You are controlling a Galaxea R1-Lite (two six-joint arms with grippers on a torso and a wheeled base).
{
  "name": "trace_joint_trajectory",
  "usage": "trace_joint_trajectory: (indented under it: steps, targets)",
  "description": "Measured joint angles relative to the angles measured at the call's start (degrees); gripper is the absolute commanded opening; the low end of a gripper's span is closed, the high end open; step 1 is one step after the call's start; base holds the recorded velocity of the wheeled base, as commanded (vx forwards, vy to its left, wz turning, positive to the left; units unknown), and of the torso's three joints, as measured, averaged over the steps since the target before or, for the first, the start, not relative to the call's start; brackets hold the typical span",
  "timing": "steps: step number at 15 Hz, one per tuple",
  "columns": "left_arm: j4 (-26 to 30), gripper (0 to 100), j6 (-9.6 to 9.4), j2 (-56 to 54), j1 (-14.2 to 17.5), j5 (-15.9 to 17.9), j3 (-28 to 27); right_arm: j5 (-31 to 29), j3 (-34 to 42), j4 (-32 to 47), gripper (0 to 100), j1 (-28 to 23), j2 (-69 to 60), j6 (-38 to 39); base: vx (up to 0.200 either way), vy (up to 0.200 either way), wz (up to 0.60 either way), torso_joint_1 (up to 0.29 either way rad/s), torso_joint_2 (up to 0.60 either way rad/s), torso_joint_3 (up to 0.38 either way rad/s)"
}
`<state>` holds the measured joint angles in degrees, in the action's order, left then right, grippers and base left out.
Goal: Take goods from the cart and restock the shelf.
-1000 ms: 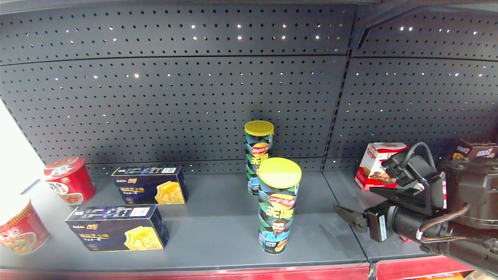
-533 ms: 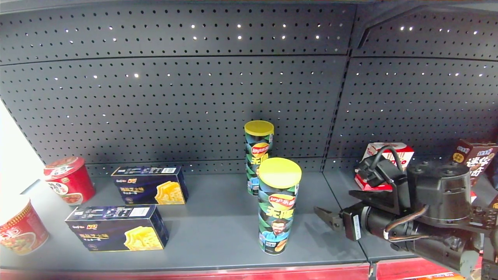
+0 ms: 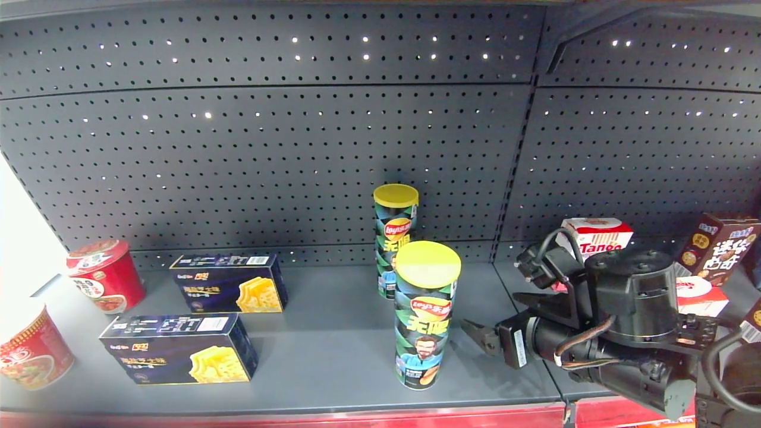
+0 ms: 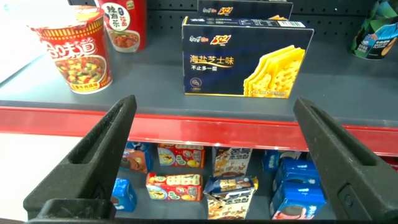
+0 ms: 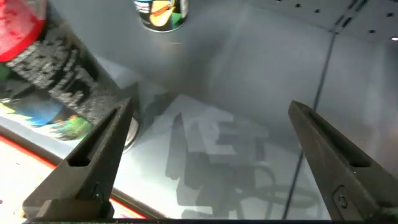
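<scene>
Change: the right gripper (image 3: 471,330) has travelled along the shelf (image 3: 333,339) from the right-hand bay toward the middle. It now lies just beside the front can (image 3: 427,315) and apart from it. The move has uncovered a red-and-white box (image 3: 596,236) and a brown box (image 3: 719,246) near the shelf's back right. The goods have not shifted.

Jaws: the right gripper's jaws are spread and hold nothing. In the right wrist view the right gripper (image 5: 211,162) hangs over bare shelf. The left gripper (image 4: 211,155) also has its jaws spread wide and empty, in front of the shelf's red front edge (image 4: 205,121).

Surface: grey metal shelf, grey pegboard back (image 3: 267,160), red strip along the front.

Goods: the front can stands upright near the middle of the front edge. The rear can (image 3: 395,238) is behind it; both have yellow lids. Two dark blue boxes (image 3: 178,348) lie left of centre. Two red cups (image 3: 106,275) stand at the left end.

Labels: colourful print on the cans.
</scene>
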<state>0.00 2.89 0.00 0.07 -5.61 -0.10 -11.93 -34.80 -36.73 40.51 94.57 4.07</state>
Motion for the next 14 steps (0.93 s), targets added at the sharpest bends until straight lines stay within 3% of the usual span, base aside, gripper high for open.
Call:
trace_joint_trajectory:
  steps: [14]
  targets:
    - [0.0,100,-0.02,0.0,0.0,0.02,0.0,0.0,-2.84,-0.77,100,2.88,2.86,-0.2,0.0,0.0,0.0,0.0,0.0,0.0]
